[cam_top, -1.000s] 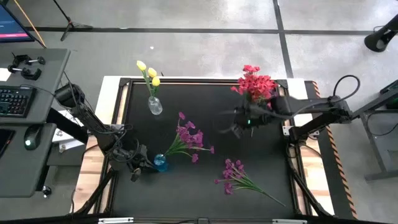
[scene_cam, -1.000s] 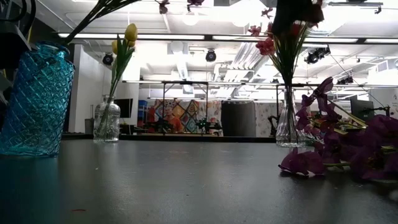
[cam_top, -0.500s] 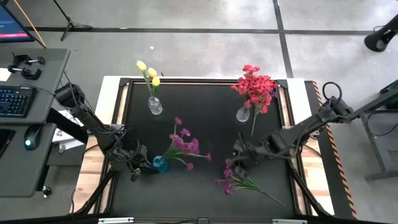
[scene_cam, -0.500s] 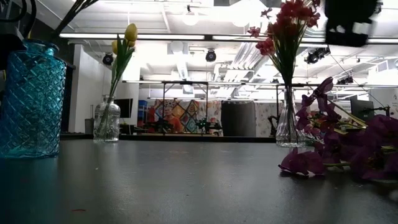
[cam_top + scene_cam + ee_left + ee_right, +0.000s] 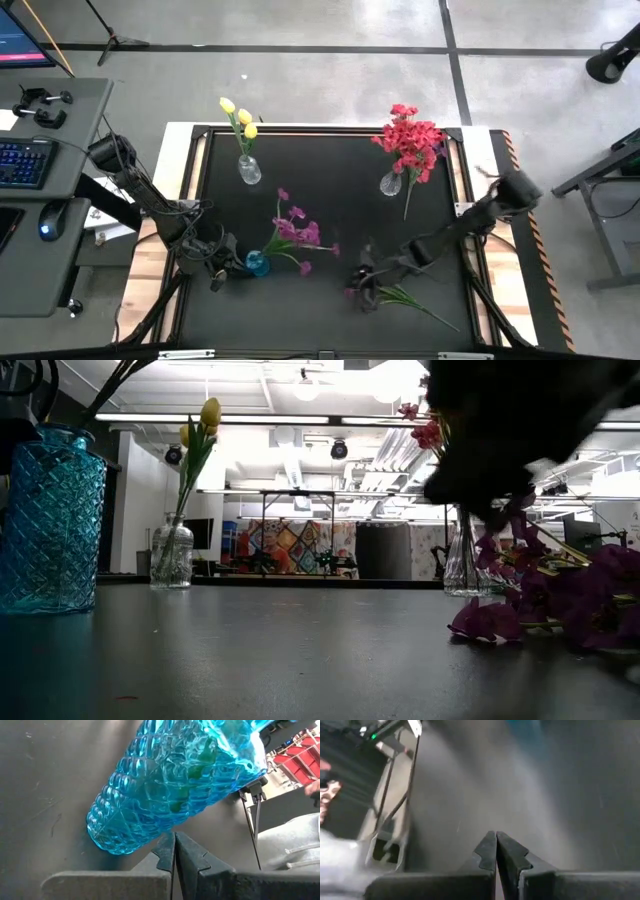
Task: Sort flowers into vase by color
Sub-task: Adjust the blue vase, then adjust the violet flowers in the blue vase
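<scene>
The left hand (image 5: pixel 222 272) rests closed just beside the blue vase (image 5: pixel 257 262), which holds purple flowers (image 5: pixel 297 230). The right hand (image 5: pixel 366 283), closed and empty, hovers over the loose purple bunch (image 5: pixel 385 290) lying on the tabletop (image 5: pixel 320 170). It probably sits right at the blooms; descending closed, it could crush or scatter them.
</scene>
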